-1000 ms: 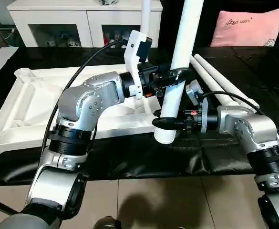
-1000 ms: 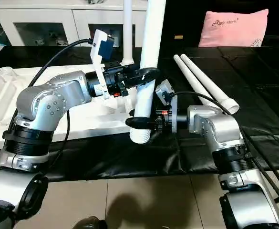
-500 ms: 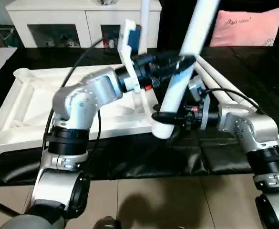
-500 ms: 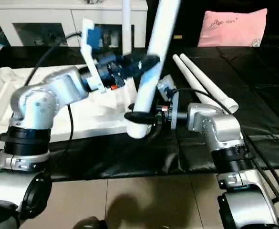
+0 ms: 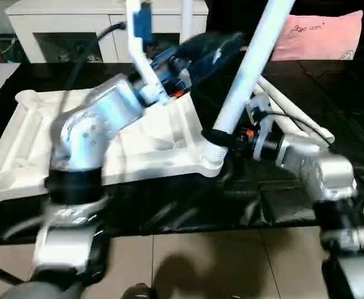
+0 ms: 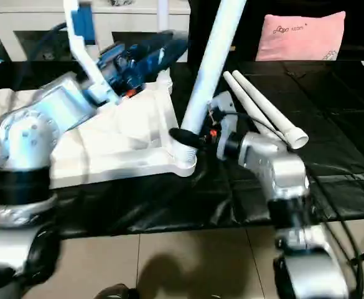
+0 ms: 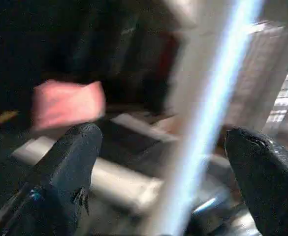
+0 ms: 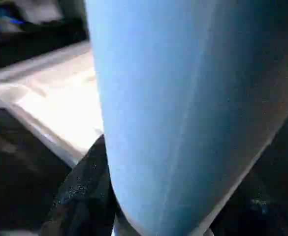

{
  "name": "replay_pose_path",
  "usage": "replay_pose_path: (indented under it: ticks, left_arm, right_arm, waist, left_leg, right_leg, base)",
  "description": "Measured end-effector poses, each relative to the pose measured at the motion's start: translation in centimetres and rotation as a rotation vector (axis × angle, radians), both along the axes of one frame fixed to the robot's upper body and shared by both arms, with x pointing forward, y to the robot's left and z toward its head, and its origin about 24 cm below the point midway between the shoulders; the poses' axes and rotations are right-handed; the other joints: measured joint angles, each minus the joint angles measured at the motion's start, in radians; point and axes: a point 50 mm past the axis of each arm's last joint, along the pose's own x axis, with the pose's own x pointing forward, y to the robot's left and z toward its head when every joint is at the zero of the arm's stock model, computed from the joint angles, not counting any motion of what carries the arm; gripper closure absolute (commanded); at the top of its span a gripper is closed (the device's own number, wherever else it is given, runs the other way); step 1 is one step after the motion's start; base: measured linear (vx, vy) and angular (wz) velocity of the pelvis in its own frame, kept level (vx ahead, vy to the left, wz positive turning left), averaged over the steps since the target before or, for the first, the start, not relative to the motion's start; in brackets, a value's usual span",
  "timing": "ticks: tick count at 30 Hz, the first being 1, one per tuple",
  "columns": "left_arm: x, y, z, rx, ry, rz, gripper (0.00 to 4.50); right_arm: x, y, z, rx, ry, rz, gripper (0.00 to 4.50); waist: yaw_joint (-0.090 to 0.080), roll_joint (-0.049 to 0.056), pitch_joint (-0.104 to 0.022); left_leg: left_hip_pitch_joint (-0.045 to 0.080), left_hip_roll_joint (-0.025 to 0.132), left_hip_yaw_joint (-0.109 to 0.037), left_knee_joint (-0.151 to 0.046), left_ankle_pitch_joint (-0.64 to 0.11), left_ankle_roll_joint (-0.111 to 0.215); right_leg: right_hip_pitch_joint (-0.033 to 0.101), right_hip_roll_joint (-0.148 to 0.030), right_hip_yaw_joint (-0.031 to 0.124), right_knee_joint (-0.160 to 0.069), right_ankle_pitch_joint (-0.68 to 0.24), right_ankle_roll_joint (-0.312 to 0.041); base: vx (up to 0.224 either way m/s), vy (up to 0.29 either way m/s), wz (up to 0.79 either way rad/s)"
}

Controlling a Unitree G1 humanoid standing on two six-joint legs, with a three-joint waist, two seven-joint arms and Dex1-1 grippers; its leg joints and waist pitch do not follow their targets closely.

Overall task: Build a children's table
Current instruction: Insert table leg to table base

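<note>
Item: table leg (image 6: pixel 214 59), white tapered plastic tube, one of four. It is standing tilted, its lower end at the near corner socket (image 6: pixel 183 159) of the tabletop (image 6: pixel 122 134), which is lying ribbed-underside up on the black-covered work surface (image 6: pixel 331 156); whether the end is seating fully in the socket cannot be told.

Handling: the tube is looking light, stiff and smooth, probably slippery under hard pads, and long enough to lever against a low grip. A hold close above the socket is suiting the push home.

Grip: the right gripper (image 6: pixel 191 137) is pinching the leg just above the socket. The left gripper (image 7: pixel 163 172) is standing spread wide, its fingers (image 7: pixel 67 172) drawn back clear of the leg (the head views are blurring this arm).

Companion parts: two spare legs (image 6: pixel 262 112) are lying side by side on the work surface beyond the right arm; another leg (image 6: pixel 163 7) is rising at the tabletop's far edge.
</note>
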Motion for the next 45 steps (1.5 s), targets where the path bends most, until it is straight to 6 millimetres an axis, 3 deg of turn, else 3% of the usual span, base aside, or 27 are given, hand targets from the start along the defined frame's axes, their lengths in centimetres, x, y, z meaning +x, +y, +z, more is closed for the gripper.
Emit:
replay_pose_path:
  ticks: [3,7,15,20,28,35,40,45]
  left_arm:
    - [0.3,2.3,-3.4,0.177,0.057,0.214,0.00]
    - [0.2,4.3,-6.2,0.361,0.073,0.388,0.00]
    - [-2.6,6.9,-11.5,0.380,0.148,0.587,0.00]
    - [-3.8,7.4,-11.3,0.357,0.088,0.692,0.00]
    - [-6.5,8.0,-13.7,0.405,0.185,0.749,0.00]
    - [-7.3,8.2,-13.3,0.417,0.156,0.785,0.00]
    - [-7.4,8.0,-13.5,0.417,0.166,0.786,0.00]
    - [-7.3,7.8,-13.4,0.422,0.157,0.781,0.00]
  right_arm:
    - [-0.8,-0.5,-0.7,-0.035,-0.034,-0.103,2.56]
    - [-1.5,-1.0,-0.8,-0.036,-0.085,-0.237,2.56]
    - [-4.3,-1.7,-3.2,-0.043,-0.070,-0.502,2.56]
    - [-5.2,-1.8,-2.7,-0.025,-0.096,-0.551,2.56]
    - [-5.9,-2.4,-4.0,-0.105,0.012,-0.687,2.56]
    - [-6.0,-1.8,-3.9,-0.155,0.054,-0.734,2.56]
    - [-6.5,-0.7,-2.3,-0.023,0.001,-0.623,2.56]
    - [-6.7,-2.0,-1.5,-0.057,-0.059,-0.683,2.56]
  waist:
    - [-0.006,0.001,0.000]
    - [-0.009,0.002,0.000]
    - [-0.009,0.004,-0.001]
    - [-0.012,-0.003,-0.002]
    - [-0.015,-0.037,-0.008]
    - [-0.013,-0.039,-0.008]
    - [-0.013,-0.036,-0.008]
    - [-0.012,-0.037,-0.009]
  left_leg:
    - [0.000,0.000,0.000,0.000,0.000,0.000]
    - [0.001,0.000,-0.001,-0.001,0.000,0.000]
    - [0.003,-0.001,0.000,-0.008,0.000,-0.001]
    - [0.005,-0.001,0.000,-0.011,0.000,-0.002]
    - [0.006,-0.001,0.000,-0.015,0.002,-0.004]
    - [0.005,-0.002,0.001,-0.015,0.002,-0.003]
    - [0.005,-0.004,0.001,-0.016,0.001,-0.003]
    - [0.005,-0.005,0.002,-0.016,0.001,-0.003]
  right_leg:
    - [-0.001,0.000,0.000,-0.001,0.000,0.000]
    - [0.001,0.000,0.000,-0.001,0.000,0.000]
    - [0.001,0.001,0.001,-0.004,-0.001,0.001]
    - [0.001,0.001,0.002,-0.005,-0.004,0.008]
    - [-0.001,0.002,0.003,-0.007,-0.006,0.010]
    - [0.001,0.003,0.006,-0.015,-0.003,0.015]
    - [0.001,0.004,0.011,-0.018,0.002,0.022]
    - [0.000,0.004,0.014,-0.018,0.002,0.023]
  base:
    - [0.000,0.000,0.00]
    - [0.000,0.000,0.00]
    - [0.000,0.000,0.00]
    - [0.000,0.000,0.00]
    - [0.000,0.000,0.00]
    - [0.000,0.000,0.00]
    - [0.000,0.000,0.00]
    - [0.000,0.000,0.00]
